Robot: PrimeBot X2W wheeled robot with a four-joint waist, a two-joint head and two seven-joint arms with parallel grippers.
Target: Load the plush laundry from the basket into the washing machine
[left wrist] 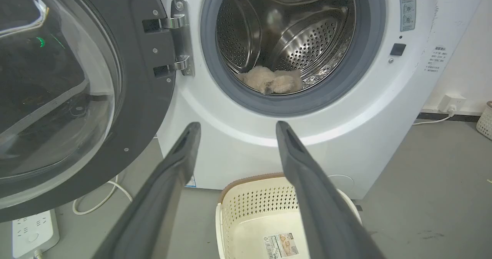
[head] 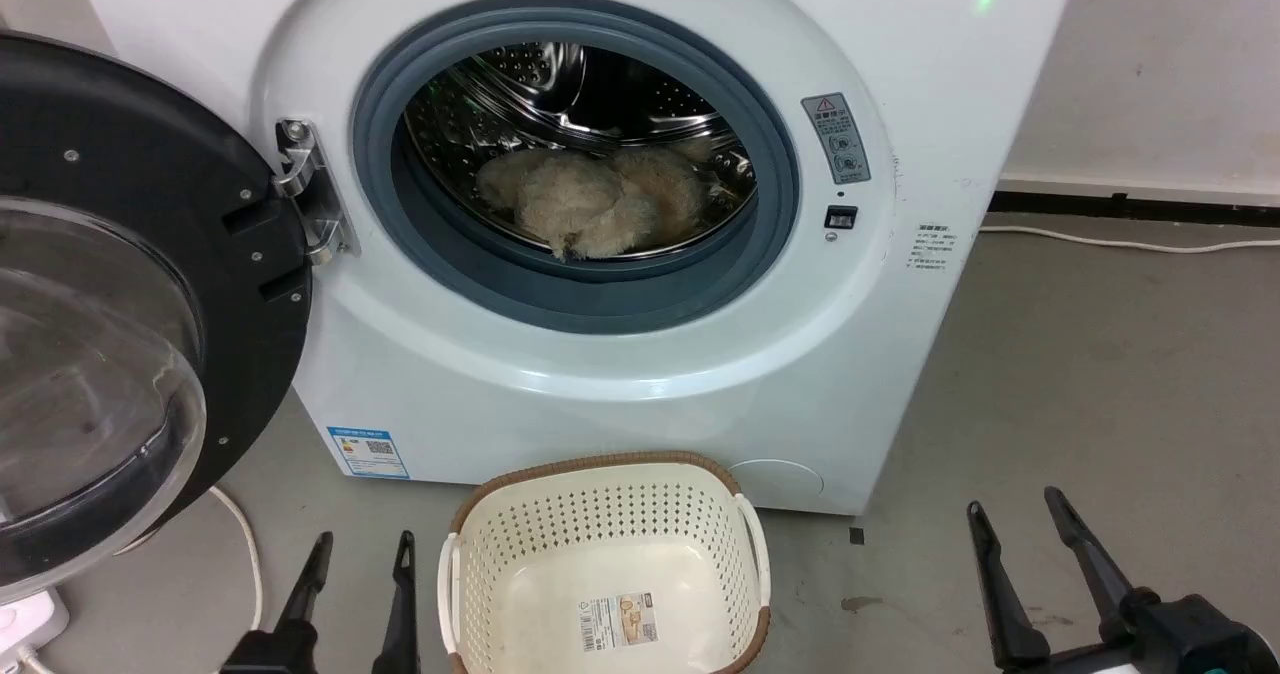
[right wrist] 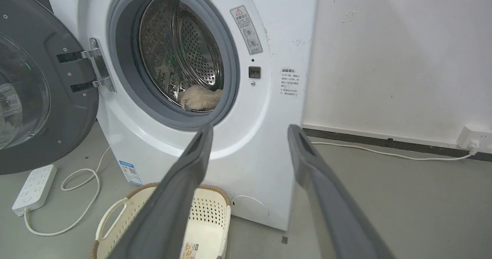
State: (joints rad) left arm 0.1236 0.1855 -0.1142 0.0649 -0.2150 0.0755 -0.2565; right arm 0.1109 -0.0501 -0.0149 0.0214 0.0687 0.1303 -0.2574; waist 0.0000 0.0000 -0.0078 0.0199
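**Quick look at the washer load**

Spotted the plush laundry [head: 590,204] lying low in the shiny drum [head: 560,84] of the washing machine [head: 620,394], just behind the grey door seal [head: 590,294], all fluffy and bunched up. Got the door [head: 130,154] swung wide open to the left on its hinge.

Seeing the basket [head: 600,524] upright on the floor [head: 1100,374] right in front of the machine, close to its base, with bare cream plastic and a label sticker [head: 620,622] on its bottom.

Looking at the left fingers [head: 400,594]: spread apart, holding nothing, hovering low just left of the basket. Same story with the right fingers [head: 1092,556]: parted wide, gripping nothing, off to the basket's right with a stretch of floor between.

From the right wrist view, can also make out a white power strip [right wrist: 34,188] and a looping cable [right wrist: 84,182] on the floor below the door.
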